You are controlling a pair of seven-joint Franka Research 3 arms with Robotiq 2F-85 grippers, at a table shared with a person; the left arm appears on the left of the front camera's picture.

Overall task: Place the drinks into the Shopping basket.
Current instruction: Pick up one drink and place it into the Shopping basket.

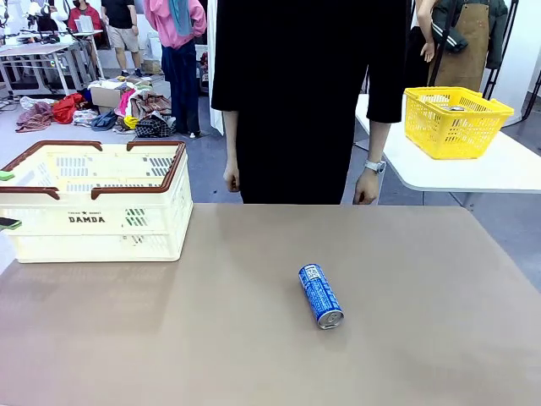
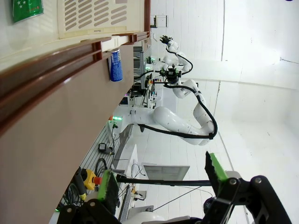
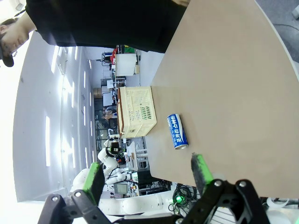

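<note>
The blue can (image 1: 320,296) is seen lying on its side mid-table, well apart from the Shopping basket (image 1: 101,241) at the far left. By judgement, it is to be grasped next. The left gripper (image 2: 162,179) is spread wide and empty beside the basket's rim. The right gripper (image 3: 148,172) is likewise held fully apart, with nothing grasped.

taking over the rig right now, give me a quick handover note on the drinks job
Left pincer: open, empty, close beside the brown rim of the Shopping basket.
Right pincer: open, empty, well apart from the blue can.
Blue can: lying on its side near the middle of the table, outside the basket, nothing touching it.
Green can: appears to lie inside the basket, past the rim in the left wrist view.
Done: green can looks placed.
Left: pick up the blue can and put it in the basket.
</note>
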